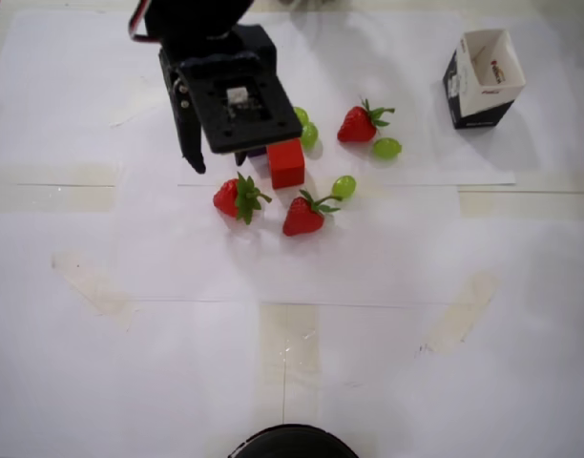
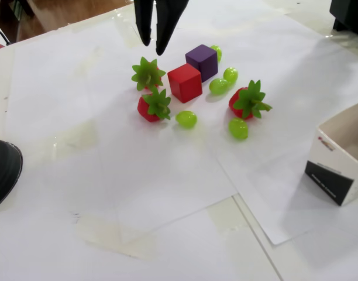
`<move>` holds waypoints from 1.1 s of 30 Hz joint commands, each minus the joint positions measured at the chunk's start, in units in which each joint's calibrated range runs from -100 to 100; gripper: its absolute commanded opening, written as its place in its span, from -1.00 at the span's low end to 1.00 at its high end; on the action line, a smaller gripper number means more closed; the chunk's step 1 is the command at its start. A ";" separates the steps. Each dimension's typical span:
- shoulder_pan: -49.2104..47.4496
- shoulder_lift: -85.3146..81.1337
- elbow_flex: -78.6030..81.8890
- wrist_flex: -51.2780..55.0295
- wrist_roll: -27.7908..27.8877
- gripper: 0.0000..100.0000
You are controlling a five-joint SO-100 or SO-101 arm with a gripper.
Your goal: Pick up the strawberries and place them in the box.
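Note:
Three red strawberries with green tops lie on the white paper. In the overhead view they are left (image 1: 237, 197), middle (image 1: 304, 216) and right (image 1: 359, 123). In the fixed view they are far (image 2: 147, 75), middle (image 2: 152, 107) and right (image 2: 246, 102). The box (image 1: 483, 76), white inside with black sides, stands empty at the overhead view's top right and at the fixed view's right edge (image 2: 343, 158). My black gripper (image 1: 218, 160) hangs open and empty above the table, just beyond the left strawberry; its fingertips point down in the fixed view (image 2: 154, 47).
A red cube (image 1: 286, 163) (image 2: 185, 82) sits among the strawberries, with a purple cube (image 2: 202, 61) beside it, mostly hidden under the gripper in the overhead view. Several green grapes (image 1: 386, 148) (image 2: 186, 119) lie scattered around. A dark round object (image 1: 292, 444) sits at the table edge.

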 commanded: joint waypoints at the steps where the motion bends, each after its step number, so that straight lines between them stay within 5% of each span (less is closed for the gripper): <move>1: -0.13 -1.94 -6.36 -0.40 0.49 -0.51; 18: -3.07 1.59 -7.09 1.89 -5.71 -0.48; 33: -1.97 10.10 -6.82 -4.81 -5.27 -0.48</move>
